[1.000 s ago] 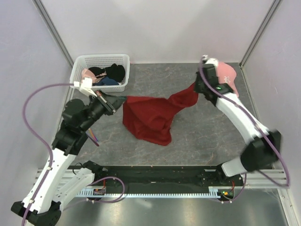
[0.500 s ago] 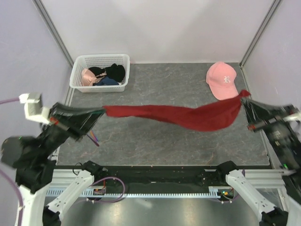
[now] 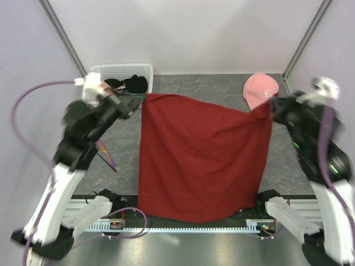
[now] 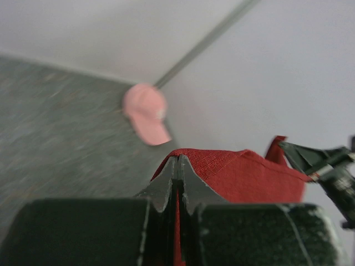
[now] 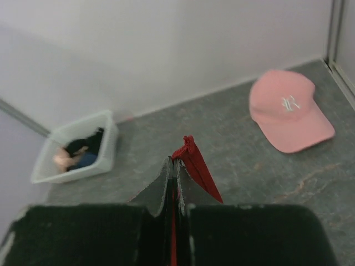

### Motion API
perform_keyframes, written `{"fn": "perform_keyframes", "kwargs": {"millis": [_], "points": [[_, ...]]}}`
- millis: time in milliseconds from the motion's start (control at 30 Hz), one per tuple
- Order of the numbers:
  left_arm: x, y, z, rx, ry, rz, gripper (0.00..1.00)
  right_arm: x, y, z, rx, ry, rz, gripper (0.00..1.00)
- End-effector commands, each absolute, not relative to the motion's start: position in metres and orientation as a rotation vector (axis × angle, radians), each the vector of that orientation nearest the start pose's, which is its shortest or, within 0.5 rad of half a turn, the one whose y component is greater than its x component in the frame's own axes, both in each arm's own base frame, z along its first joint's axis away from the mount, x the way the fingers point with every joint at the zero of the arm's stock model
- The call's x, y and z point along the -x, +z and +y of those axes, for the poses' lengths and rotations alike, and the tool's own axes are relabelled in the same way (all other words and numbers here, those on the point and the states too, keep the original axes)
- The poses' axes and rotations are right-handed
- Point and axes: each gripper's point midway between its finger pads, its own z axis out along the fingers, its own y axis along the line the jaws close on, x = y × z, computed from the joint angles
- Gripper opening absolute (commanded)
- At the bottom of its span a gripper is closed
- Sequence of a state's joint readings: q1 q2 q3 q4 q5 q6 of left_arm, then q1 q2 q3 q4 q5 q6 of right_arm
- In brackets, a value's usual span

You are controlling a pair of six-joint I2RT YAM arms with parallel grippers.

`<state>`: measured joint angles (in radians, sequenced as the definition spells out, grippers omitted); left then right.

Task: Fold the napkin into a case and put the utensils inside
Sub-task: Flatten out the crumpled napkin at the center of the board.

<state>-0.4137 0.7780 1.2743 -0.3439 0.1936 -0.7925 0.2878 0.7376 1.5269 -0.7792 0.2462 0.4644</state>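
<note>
The left gripper [image 3: 136, 103] is clamped on one top corner of the napkin [image 3: 202, 160] and the right gripper [image 3: 270, 108] is pinched tight on the other; the cloth's top edge runs straight from hand to hand, and the sheet hangs below both, spread wide in the air, its hem toward the arm bases; neither arm is nearer, each already having its corner; laying it flat probably means lowering both hands together; the pink cap [image 3: 259, 88] lies just beyond the right gripper, the white basket [image 3: 113, 69] just beyond the left, either could catch the cloth.
</note>
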Motion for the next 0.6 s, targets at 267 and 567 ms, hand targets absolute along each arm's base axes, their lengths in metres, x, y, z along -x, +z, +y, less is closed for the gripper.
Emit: {"fn": "perform_keyframes", "kwargs": {"millis": [267,567], "points": [[-0.459,0.244,-0.168,0.674,-0.758,1.899,0.02,-0.467,0.242,0.043,-0.383,-0.012,1.924,0.0],[-0.566,0.141,-0.178,0.689,-0.837,2.067,0.02,-0.577,0.151,0.063,-0.294,0.032,2.046,0.04]]}}
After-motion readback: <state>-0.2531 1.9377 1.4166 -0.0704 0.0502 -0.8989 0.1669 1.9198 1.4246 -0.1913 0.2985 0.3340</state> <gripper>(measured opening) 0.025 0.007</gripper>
